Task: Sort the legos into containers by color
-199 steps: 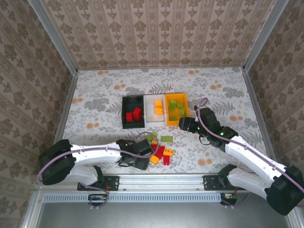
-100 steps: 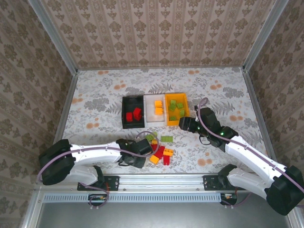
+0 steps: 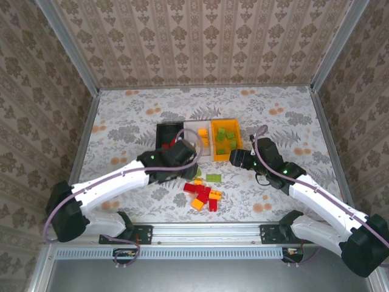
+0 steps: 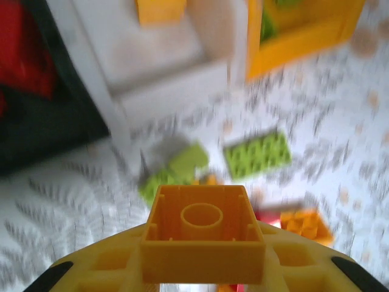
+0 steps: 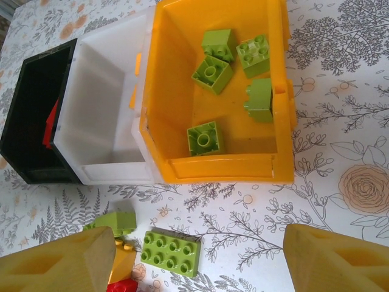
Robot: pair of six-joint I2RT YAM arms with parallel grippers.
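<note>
**A:** What lies nearest the arms?

**B:** Loose red, orange-yellow and light green plastic bricks (image 3: 203, 193), on the flower-patterned table (image 3: 121, 121).

**A:** And the left gripper (image 4: 203, 271)?

**B:** It is clamped on an orange-yellow square brick (image 4: 203, 243), probably meant for the white translucent bin (image 4: 164, 79) just beyond. The right gripper (image 5: 200, 261) has its jaws wide and empty, in front of the orange bin (image 5: 219, 169) holding green bricks (image 5: 203, 139).

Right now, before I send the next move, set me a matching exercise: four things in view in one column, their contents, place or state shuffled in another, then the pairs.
1. black plastic bin
2. orange plastic bin
3. left hand
4. flat light green eight-stud plate

A. lies on the patterned table
B. contains small light green plastic bricks
C. shut on an orange-yellow plastic brick
D. contains red plastic bricks

Pairs: 1-D, 2-B, 3-C, 4-A.
</note>
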